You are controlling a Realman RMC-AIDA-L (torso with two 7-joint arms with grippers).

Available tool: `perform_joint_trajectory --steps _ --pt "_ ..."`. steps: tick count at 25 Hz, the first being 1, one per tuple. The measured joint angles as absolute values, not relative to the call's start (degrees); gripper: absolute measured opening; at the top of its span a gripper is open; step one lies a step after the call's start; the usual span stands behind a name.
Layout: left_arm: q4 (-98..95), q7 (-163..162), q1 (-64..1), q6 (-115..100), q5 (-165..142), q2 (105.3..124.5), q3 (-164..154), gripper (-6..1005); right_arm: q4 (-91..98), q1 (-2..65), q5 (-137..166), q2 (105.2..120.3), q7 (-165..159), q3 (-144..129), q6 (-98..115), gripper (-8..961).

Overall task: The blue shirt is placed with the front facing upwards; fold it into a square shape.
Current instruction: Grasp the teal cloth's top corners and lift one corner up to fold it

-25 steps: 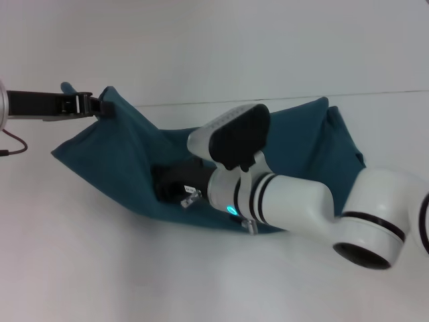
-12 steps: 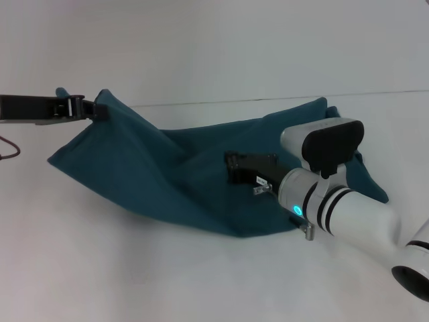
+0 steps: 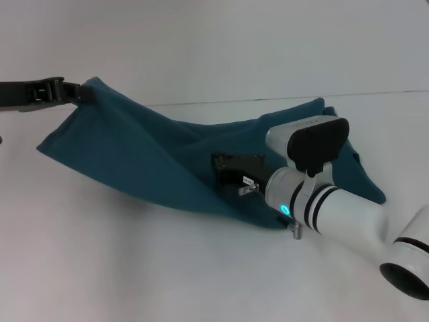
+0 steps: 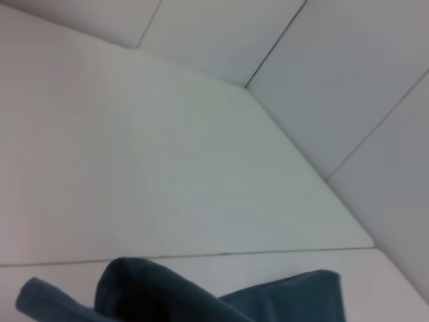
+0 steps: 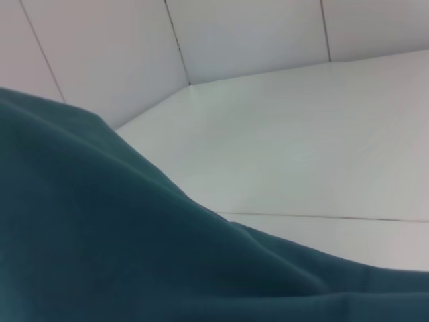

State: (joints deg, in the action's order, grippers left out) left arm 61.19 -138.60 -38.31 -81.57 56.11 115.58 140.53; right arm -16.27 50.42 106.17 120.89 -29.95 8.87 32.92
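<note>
The blue shirt (image 3: 134, 154) lies half raised on the white table (image 3: 134, 268), plain teal side showing and no print in sight. My left gripper (image 3: 79, 93) is at the far left, shut on one corner of the shirt and holding it above the table. A taut ridge of cloth runs from there to my right gripper (image 3: 220, 169), which sits low over the middle of the shirt and looks shut on a fold. The left wrist view shows bunched shirt cloth (image 4: 281, 302). In the right wrist view, shirt fabric (image 5: 100, 235) fills the near field.
The white table's back edge (image 3: 375, 94) meets a pale panelled wall. The right arm's white forearm (image 3: 335, 208) lies over the shirt's right part. Bare table surface spreads in front of the shirt and to its left.
The left gripper has drawn its corner further left and slightly up. The right gripper swung from the shirt's left-middle to the right, then back a little left, and the cloth is stretched wider.
</note>
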Motion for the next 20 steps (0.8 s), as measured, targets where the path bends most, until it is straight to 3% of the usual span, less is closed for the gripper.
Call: perform_joint_trajectory --steps 20 --pt "61.77 -137.77 -37.93 -81.92 58.15 115.7 140.54 26 -24.6 60.87 111.61 121.38 -30.37 8.96 20.2 62"
